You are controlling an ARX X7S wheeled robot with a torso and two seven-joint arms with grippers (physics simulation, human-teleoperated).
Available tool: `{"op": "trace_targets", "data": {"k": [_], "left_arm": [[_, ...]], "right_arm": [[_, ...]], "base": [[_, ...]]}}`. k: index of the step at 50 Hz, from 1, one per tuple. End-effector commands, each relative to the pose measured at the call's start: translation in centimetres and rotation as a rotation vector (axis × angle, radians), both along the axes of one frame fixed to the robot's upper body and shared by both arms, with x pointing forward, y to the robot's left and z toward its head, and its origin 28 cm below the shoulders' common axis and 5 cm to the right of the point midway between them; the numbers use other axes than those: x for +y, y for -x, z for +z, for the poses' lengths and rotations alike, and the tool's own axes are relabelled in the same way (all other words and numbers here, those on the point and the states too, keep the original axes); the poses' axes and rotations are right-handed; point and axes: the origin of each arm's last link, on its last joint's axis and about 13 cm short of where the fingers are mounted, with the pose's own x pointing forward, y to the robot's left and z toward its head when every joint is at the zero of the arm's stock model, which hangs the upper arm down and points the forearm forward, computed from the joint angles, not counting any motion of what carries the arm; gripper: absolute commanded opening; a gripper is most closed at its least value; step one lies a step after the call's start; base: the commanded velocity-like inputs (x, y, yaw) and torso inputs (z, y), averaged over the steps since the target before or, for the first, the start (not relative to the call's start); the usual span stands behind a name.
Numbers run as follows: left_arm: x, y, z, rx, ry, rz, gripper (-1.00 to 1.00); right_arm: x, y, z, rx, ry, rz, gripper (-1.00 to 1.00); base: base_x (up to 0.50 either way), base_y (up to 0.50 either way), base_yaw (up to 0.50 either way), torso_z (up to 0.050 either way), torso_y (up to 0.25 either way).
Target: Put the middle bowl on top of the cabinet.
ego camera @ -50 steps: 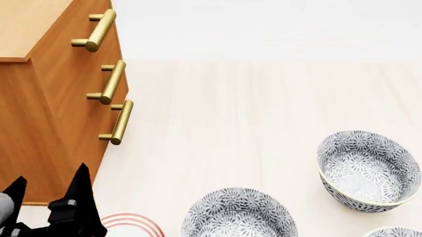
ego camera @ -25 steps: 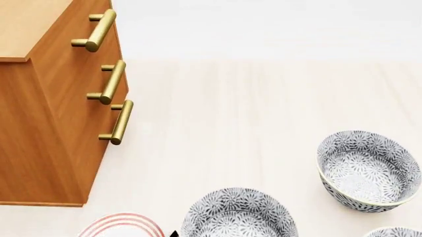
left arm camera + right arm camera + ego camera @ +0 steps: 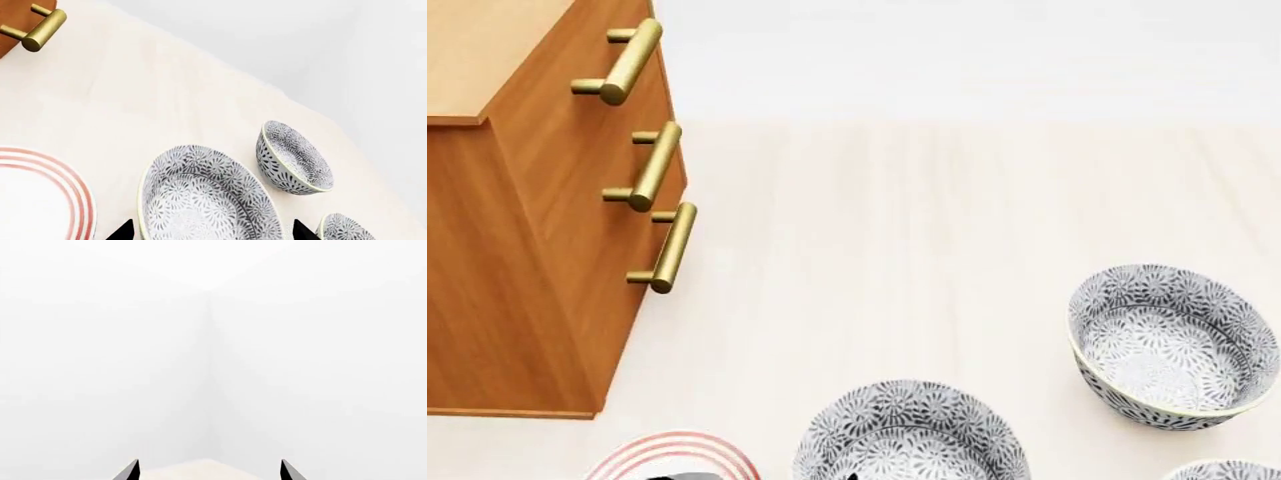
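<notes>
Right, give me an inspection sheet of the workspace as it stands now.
Surface: pale wood table, bare in the middle.
Job's things: three patterned bowls; middle bowl upright on the table, apart from the near bowl; third bowl cut off. Cabinet at left, visible top bare.
Clutter: red-ringed plate.
Grippers: left gripper open over the near bowl; right gripper open, facing blank wall.
Cables: nothing seen.
Surroundings: white walls.

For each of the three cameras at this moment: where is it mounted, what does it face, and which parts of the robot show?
Head view: on the head, looking down at the cabinet, table and bowls; a dark sliver of the left arm.
Left wrist view: near the left gripper, open fingertips flanking one bowl.
Right wrist view: near the right gripper, open, facing blank wall.
Shared: head and left wrist views show the bowls, a cabinet handle and the red-ringed plate.
</notes>
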Motion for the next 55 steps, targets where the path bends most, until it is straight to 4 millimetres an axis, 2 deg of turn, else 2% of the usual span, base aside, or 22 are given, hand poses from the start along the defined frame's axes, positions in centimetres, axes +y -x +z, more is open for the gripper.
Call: {"op": "trace_targets", "data": {"k": [1,14,19,22,40,55], "left_arm": [[-0.8,-0.1,0.7,0.025,-0.008,0.028,1.0],[-0.9,-1.1,-0.4,0.091,-0.054,0.09,1.0],[-1.2,-1.3,-0.9,0.106,-0.053,0.057,1.0],[-1.4,-1.4,-1.0,0.076,-0.046,0.009,1.0],[-0.8,-3.9,-1.1,0.045,-0.018,0.042,1.0],[-1.0,-4.7,-2.6,0.072,-0.022,0.037,1.0]], "right_arm": [[-0.4,0.4,0.1,-0.002,0.0,0.006,1.0],[-0.7,0.6,0.2,-0.003,0.003,0.008,1.0],[-0.6,0.5,0.2,-0.002,0.006,0.012,1.0],[-0.6,0.5,0.3,-0.002,0.007,0.014,1.0],[-0.4,0.5,0.4,-0.006,0.012,0.012,1.0],[-0.4,0.5,0.5,-0.008,0.015,0.016,1.0]], "base": [[0.0,0.0,0.0,0.0,0.0],[0.0,0.0,0.0,0.0,0.0],[0.0,0.0,0.0,0.0,0.0],[0.0,0.0,0.0,0.0,0.0],[0.0,0.0,0.0,0.0,0.0],[0.0,0.0,0.0,0.0,0.0]]}}
